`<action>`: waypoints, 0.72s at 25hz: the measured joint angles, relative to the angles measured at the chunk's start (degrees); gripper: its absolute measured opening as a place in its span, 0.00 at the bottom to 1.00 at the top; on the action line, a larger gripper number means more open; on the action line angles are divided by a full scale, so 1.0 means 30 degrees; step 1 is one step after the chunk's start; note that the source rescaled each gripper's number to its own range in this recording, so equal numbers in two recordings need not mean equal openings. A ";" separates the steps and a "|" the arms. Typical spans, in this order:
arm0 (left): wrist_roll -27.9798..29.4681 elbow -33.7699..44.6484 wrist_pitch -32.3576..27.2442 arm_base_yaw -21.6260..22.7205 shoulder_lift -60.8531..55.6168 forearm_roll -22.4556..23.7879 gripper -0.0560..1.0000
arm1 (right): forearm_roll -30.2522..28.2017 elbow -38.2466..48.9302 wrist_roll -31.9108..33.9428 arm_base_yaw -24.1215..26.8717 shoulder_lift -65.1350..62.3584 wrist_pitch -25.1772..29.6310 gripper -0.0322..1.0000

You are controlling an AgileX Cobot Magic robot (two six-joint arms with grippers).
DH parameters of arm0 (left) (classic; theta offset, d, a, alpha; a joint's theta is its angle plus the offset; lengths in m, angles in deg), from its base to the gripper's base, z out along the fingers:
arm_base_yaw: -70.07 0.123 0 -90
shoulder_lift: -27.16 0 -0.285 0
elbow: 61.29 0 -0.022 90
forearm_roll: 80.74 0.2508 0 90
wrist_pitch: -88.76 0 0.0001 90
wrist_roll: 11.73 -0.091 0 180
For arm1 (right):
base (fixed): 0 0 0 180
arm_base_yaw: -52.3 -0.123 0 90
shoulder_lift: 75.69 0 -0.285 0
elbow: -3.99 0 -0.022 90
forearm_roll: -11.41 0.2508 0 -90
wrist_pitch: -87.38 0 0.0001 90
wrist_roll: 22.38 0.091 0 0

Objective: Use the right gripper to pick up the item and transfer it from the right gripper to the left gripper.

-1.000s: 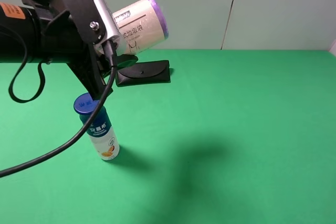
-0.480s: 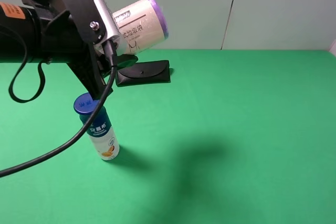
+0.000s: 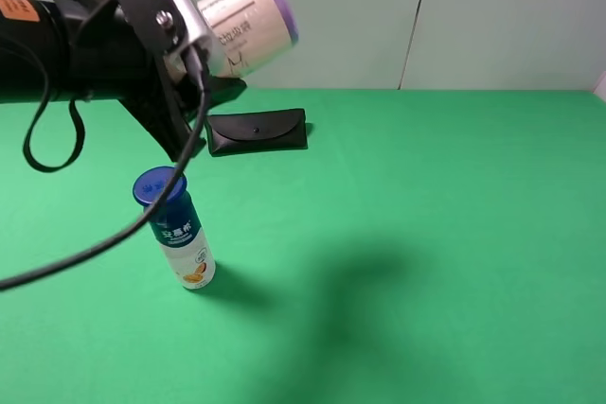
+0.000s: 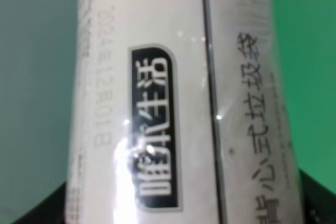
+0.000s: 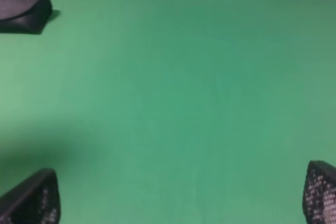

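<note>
The item (image 3: 244, 24), a cream cylinder with a purple rim and dark print, is held lying on its side high above the table's back left. My left gripper (image 3: 210, 59), with a silver screwed plate, is shut on it. In the left wrist view the item (image 4: 178, 108) fills the frame, with the dark fingers (image 4: 315, 200) at its sides. My right gripper (image 5: 176, 198) is open and empty above bare green table. It is out of the exterior high view.
A blue-capped bottle (image 3: 175, 229) stands upright on the green table (image 3: 426, 234) under the left arm. A black flat case (image 3: 258, 131) lies behind it near the back wall and also shows in the right wrist view (image 5: 23, 6).
My left gripper has lifted the item a little higher and to the left, away from the bottle cap. Bottle and case have not moved.
</note>
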 joint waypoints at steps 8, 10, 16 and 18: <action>0.2767 0.0000 0.0390 0.3508 0.0000 0.0000 0.05 | 0.0035 0.0000 0.0000 0.0181 0.0000 0.0000 1.00; 0.3570 0.0000 0.0373 0.4606 0.0000 0.0000 0.05 | 0.0035 0.0000 0.0000 0.0181 0.0000 0.0000 1.00; 0.6125 0.0023 -0.1511 0.8484 0.0000 -0.0034 0.05 | 0.0047 0.0000 0.0000 0.0181 0.0000 0.0000 1.00; 0.6574 0.0066 -0.2237 0.9709 0.0241 -0.0050 0.05 | 0.0047 0.0000 0.0000 0.0181 0.0000 0.0000 1.00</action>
